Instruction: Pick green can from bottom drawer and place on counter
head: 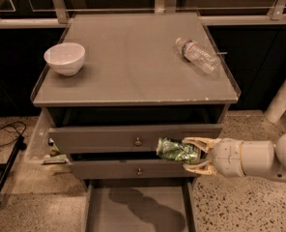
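My gripper (193, 153) comes in from the right and is shut on the green can (176, 150), a shiny mottled green can held on its side. It hangs in front of the two upper drawers, above the pulled-out bottom drawer (135, 209), whose grey tray shows only my arm's shadow. The can is below the front edge of the counter (133, 62), the cabinet's flat grey top.
A white bowl (64, 58) stands at the counter's left side. A clear plastic water bottle (197, 55) lies at its right side. The two upper drawers have small knobs (138, 141). A black cable (5, 132) lies on the floor at left.
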`<state>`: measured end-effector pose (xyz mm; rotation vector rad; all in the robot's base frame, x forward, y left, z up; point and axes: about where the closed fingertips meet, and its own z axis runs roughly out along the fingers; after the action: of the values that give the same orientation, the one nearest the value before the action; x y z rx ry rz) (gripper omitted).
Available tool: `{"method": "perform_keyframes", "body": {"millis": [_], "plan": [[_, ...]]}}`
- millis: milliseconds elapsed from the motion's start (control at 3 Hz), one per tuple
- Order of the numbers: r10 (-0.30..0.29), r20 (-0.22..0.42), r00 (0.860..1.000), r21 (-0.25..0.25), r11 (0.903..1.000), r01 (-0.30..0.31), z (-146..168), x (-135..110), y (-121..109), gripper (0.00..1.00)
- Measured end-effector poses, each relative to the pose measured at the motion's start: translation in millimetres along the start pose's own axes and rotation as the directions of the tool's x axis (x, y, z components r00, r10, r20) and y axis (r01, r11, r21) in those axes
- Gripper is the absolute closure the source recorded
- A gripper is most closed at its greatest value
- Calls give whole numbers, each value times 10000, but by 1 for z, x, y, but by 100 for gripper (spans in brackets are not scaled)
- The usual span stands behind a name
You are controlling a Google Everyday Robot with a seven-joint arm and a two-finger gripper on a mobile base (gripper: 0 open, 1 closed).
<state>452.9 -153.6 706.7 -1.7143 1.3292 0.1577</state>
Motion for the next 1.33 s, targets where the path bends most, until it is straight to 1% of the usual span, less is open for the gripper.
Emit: {"method": "perform_keyframes", "body": {"millis": [333,667,1000,1333], "plan": [[-424,-3,9991,56,9991,424,-9,-18,-25,100],[-1328,202,9909,-74,9911,1329,-20,-59,-64,100],[-2086,700,9755,-273,9771,2109,-23,-98,-100,100],[-2487,1775,9522,-497,9641,2610,-11,-149,-193,100]]}}
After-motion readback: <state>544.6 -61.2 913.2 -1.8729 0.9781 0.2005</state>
